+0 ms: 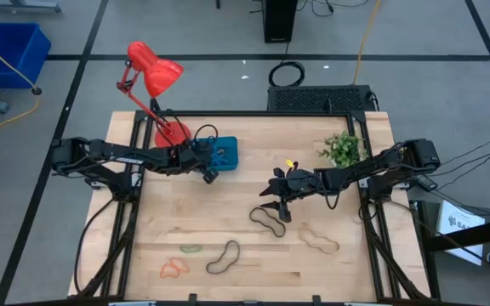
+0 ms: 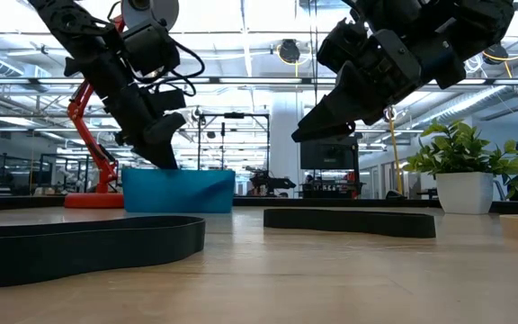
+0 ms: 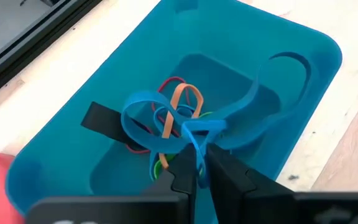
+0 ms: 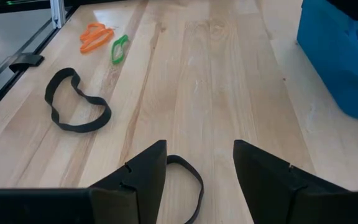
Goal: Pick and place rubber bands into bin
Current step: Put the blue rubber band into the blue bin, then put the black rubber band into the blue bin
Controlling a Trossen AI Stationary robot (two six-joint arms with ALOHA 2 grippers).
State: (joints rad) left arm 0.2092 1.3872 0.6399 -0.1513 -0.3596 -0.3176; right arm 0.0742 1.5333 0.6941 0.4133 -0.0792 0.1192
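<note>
Left pincer (image 3: 201, 167) pinches blue band (image 3: 166, 109) inside bin (image 3: 303, 56).

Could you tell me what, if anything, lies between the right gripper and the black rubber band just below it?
Nothing visible does. The right gripper is open above the black rubber band, with only bare table around it. The left gripper is over the bin.

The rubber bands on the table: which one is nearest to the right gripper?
The black rubber band directly beneath the open right gripper, showing between its fingers in the right wrist view. The other black band, the tan, green and orange ones lie farther away.
</note>
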